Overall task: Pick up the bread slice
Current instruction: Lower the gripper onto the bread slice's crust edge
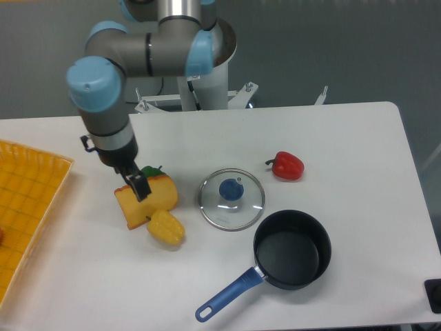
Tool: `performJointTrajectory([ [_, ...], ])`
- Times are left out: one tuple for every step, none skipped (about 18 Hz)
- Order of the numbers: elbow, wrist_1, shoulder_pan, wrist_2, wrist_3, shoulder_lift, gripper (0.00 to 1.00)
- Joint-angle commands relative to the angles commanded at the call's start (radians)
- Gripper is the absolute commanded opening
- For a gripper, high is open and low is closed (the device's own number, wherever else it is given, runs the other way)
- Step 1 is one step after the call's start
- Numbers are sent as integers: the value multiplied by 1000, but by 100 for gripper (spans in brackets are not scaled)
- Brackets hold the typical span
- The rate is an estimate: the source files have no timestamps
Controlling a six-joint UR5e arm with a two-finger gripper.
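Note:
The bread slice [155, 202] is a thick orange-yellow slab with a darker crust edge, left of the table's middle. It looks tilted, with its broad face towards the camera. My gripper [138, 185] comes down from the arm above and sits at the slice's upper left part. The dark fingers are above the slice. The jaws are not closed on the slice. Whether the slice still touches the table I cannot tell.
A lumpy yellow pepper [167, 227] touches the slice's lower edge. A green pepper [153, 169] peeks out behind it. A glass lid [231, 199], a red pepper [287, 165] and a black pot with a blue handle [292, 249] lie to the right. A yellow tray [27, 207] is at the left edge.

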Motion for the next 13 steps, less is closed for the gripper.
performJointTrajectory([
  [0, 0, -5, 9, -15, -3, 100],
  [-3, -1, -9, 11, -22, -6, 100],
  [-3, -2, -15, 9, -23, -8, 100],
  [-3, -2, -18, 11, -25, -11, 100],
  [-6, 0, -20, 12, -32, -21, 100],
  [-9, 2, -22, 11, -43, -28, 100],
  [-9, 3, -17, 11, -42, -47, 100],
  [-9, 2, -9, 12, -37, -54, 100],
  [-9, 3, -3, 14, -37, -63, 100],
  [-9, 5, 3, 23, -37, -78, 100],
  [-8, 5, 8, 35, -37, -83, 100],
  [-6, 8, 9, 43, -37, -90, 100],
  [-3, 11, 11, 43, -37, -101, 100],
])
